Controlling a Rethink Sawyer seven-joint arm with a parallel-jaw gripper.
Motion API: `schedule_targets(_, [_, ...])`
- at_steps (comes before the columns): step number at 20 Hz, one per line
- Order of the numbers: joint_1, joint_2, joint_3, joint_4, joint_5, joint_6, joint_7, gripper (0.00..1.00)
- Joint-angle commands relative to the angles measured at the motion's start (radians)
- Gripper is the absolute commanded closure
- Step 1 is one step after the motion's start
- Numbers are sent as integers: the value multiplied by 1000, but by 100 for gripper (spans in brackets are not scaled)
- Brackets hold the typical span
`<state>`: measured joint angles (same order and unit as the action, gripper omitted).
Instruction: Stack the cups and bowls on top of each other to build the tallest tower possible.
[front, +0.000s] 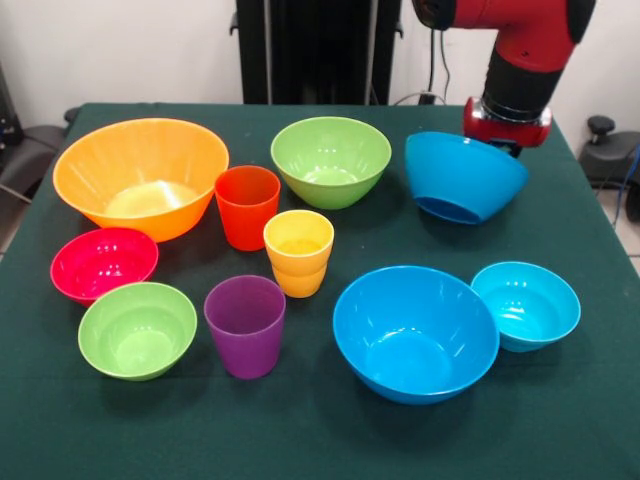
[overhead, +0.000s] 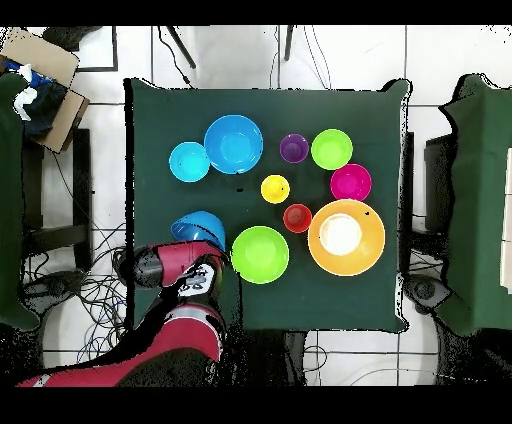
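My gripper (front: 506, 148) is open at the rim of a large blue bowl (front: 462, 178), which sits tilted on the cloth at the back right; it also shows in the overhead view (overhead: 198, 228). A second large blue bowl (front: 415, 332) and a small light-blue bowl (front: 525, 304) stand in front. The orange-red cup (front: 247, 205), yellow cup (front: 298, 252) and purple cup (front: 245, 325) stand upright mid-table. The huge orange-yellow bowl (front: 140, 175), medium green bowl (front: 330, 160), pink-red bowl (front: 103, 263) and small green bowl (front: 137, 328) stand apart. No tower shows.
The green table cloth (front: 560, 420) reaches the picture's edges. The robot's pedestal (front: 315, 50) stands behind the far edge. Cardboard boxes (overhead: 45, 75) and cables lie on the floor beside the table.
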<state>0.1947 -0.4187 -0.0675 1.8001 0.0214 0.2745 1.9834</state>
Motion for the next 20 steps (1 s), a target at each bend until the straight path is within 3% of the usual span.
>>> schedule_targets(1, [-1,-13,48,-31,33,-8,152,0])
schedule_targets(7, [-8,-80,53,-11,35,40,142,0])
schedule_targets(13, [-22,-178,63,-12,47,170,118,0])
schedule_targets(20, [-29,-181,74,-13,48,163,117,0])
